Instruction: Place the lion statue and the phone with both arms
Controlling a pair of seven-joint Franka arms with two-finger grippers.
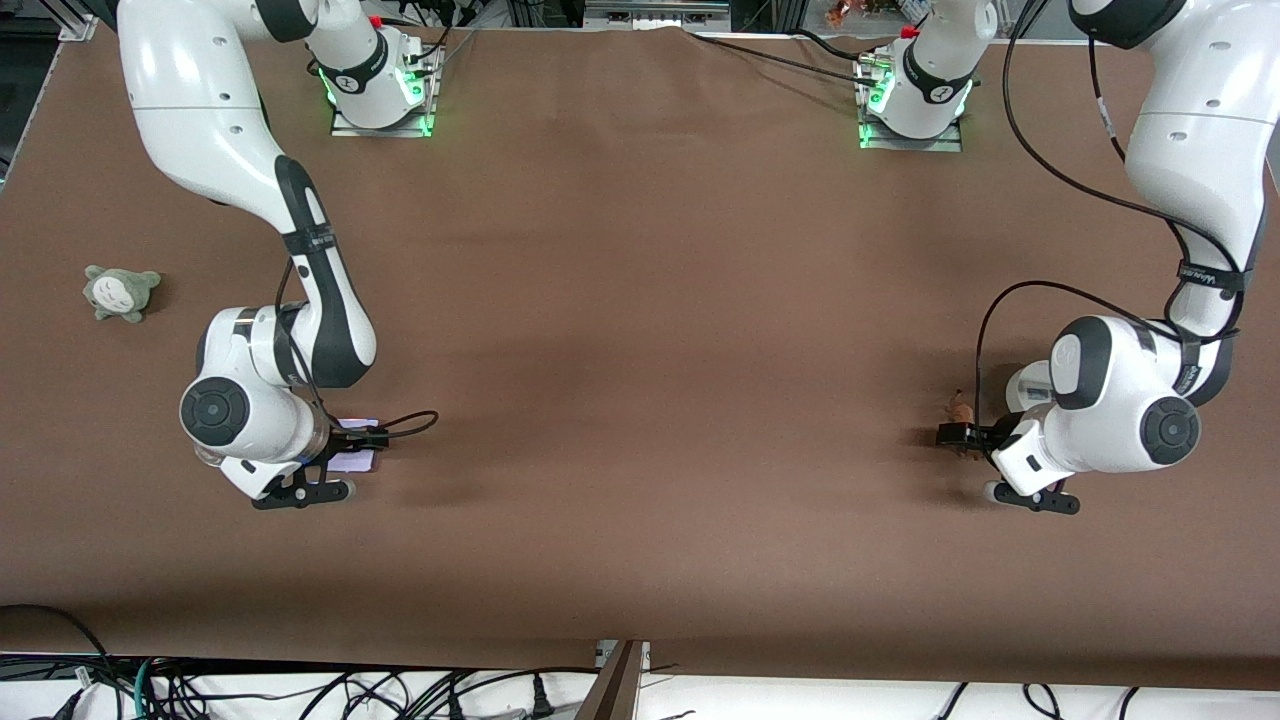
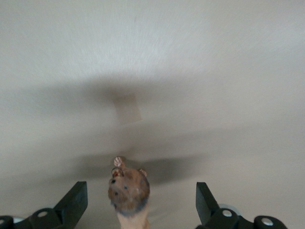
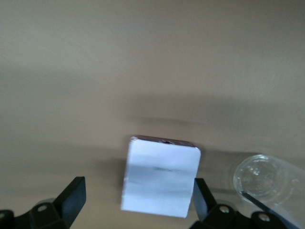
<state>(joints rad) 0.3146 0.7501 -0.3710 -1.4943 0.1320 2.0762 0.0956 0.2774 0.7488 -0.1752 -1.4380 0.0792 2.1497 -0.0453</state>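
Observation:
The lion statue (image 1: 962,408), small and orange-brown, sits on the brown table toward the left arm's end. My left gripper (image 1: 965,433) is low over it and open. In the left wrist view the lion statue (image 2: 128,191) sits between the spread fingers (image 2: 76,200), touching neither. The phone (image 1: 357,461), a pale lavender slab, lies flat toward the right arm's end. My right gripper (image 1: 355,445) is low over it and open. In the right wrist view the phone (image 3: 162,176) lies between the fingers (image 3: 71,195), close against one of them.
A grey-green plush toy (image 1: 122,292) lies near the table edge at the right arm's end, farther from the front camera than the phone. A clear round object (image 3: 259,179) lies beside the phone. The table's front edge (image 1: 640,650) has cables below it.

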